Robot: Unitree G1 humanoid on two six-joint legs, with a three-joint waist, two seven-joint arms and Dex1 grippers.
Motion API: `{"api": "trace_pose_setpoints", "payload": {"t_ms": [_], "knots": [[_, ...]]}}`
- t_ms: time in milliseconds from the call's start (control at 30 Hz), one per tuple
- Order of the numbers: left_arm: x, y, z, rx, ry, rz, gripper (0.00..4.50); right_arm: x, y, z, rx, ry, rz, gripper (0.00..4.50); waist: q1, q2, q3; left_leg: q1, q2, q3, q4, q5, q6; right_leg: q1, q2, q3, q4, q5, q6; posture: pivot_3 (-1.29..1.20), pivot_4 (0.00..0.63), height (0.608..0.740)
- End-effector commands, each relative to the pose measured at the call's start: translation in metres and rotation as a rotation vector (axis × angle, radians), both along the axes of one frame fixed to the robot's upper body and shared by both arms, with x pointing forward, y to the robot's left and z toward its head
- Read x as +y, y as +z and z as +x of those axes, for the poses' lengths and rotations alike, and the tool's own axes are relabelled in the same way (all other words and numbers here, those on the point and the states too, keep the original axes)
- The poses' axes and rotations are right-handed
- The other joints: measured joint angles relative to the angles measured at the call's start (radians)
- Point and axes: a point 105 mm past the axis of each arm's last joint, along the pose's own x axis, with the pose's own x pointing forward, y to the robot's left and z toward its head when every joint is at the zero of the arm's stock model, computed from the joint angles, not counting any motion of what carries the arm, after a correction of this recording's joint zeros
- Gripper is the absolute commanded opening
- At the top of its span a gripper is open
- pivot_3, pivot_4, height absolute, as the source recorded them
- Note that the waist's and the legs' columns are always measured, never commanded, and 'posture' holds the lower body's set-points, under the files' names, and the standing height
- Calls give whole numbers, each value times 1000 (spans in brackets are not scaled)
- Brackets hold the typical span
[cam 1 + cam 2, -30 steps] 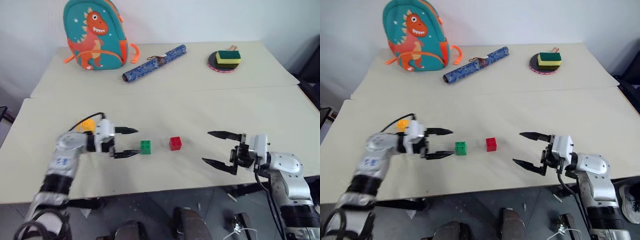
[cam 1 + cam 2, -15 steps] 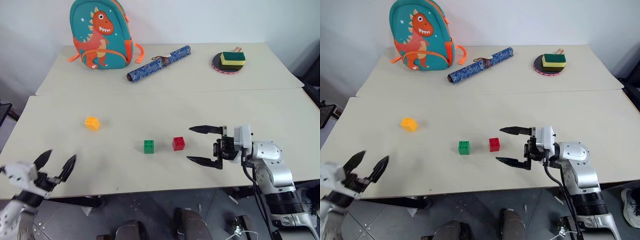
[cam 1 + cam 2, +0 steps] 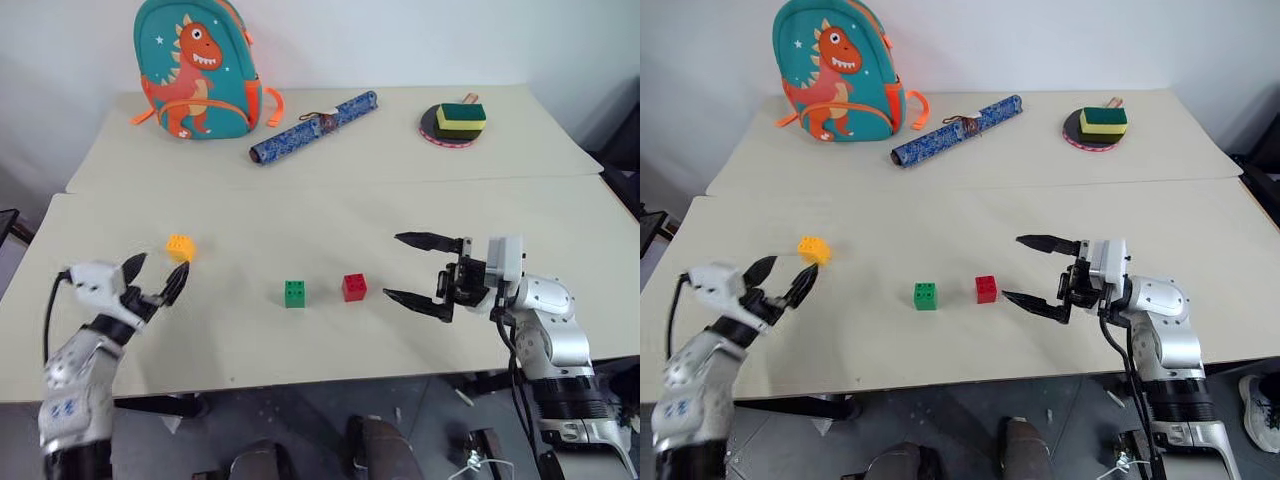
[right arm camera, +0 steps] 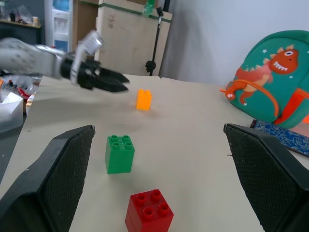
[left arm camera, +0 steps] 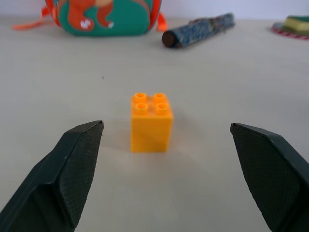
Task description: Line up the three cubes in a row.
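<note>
Three studded cubes sit on the near table. The yellow-orange cube (image 3: pixel 180 246) lies far left and farther back than the other two. The green cube (image 3: pixel 295 293) and the red cube (image 3: pixel 354 287) stand side by side near the middle, a small gap apart. My left gripper (image 3: pixel 160 270) is open and level, its fingertips just short of the yellow-orange cube (image 5: pixel 151 122), which is centred ahead of the jaws and untouched. My right gripper (image 3: pixel 392 266) is open, points left at the red cube (image 4: pixel 149 211) and stops a short way to its right, holding nothing.
On the far table stand a teal dinosaur backpack (image 3: pixel 195 65), a rolled blue tube (image 3: pixel 312 126) and a yellow-and-green sponge on a dark plate (image 3: pixel 455 118). A seam (image 3: pixel 330 185) divides the two tables. The near table's front edge (image 3: pixel 300 380) runs beneath both arms.
My left gripper left the green cube, swung out to the left, and now faces the yellow-orange cube with its jaws wider. My right gripper moved slightly up and left toward the red cube.
</note>
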Motion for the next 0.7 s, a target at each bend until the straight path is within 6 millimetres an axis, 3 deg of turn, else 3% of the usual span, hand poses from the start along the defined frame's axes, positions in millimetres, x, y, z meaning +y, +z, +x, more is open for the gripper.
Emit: {"api": "trace_pose_setpoints", "payload": {"t_ms": [33,133,233,367,500,567,700], "knots": [[4,-5,17,38,32,25,4486,4,8,-7,-43,8,17,4500,-1,0,0,-1,0,1,0,0,0,0,0,-1,0,0,0,0,150,740],[-4,0,31,29,-12,47,4486,4,5,-12,-45,-18,18,4500,3,0,0,-1,0,3,-1,0,0,0,1,-1,0,1,1,0,150,740],[-7,4,33,13,-34,53,3889,3,2,-15,-44,-40,12,4500,4,0,0,-1,0,3,-1,0,-1,0,0,-2,0,1,1,0,150,740],[-6,10,27,8,-96,97,2683,1,0,-16,-38,-67,13,4500,2,0,0,-1,0,3,0,0,-1,0,0,-2,0,1,1,0,150,740],[-10,15,22,59,-288,146,1537,-2,-2,-18,-35,-74,-2,4500,2,-1,0,-1,1,5,-1,0,-2,0,1,-2,0,1,1,0,150,740],[-13,20,19,71,-383,169,1500,-5,-1,-18,-36,-83,-9,4500,2,-1,0,-1,1,6,0,0,-2,0,1,-2,0,0,1,0,150,740],[-38,22,-1,106,-757,321,1500,-12,1,-20,-38,-105,-17,4500,5,-1,0,-2,1,6,0,0,-2,0,1,-3,0,0,1,0,150,740]]}}
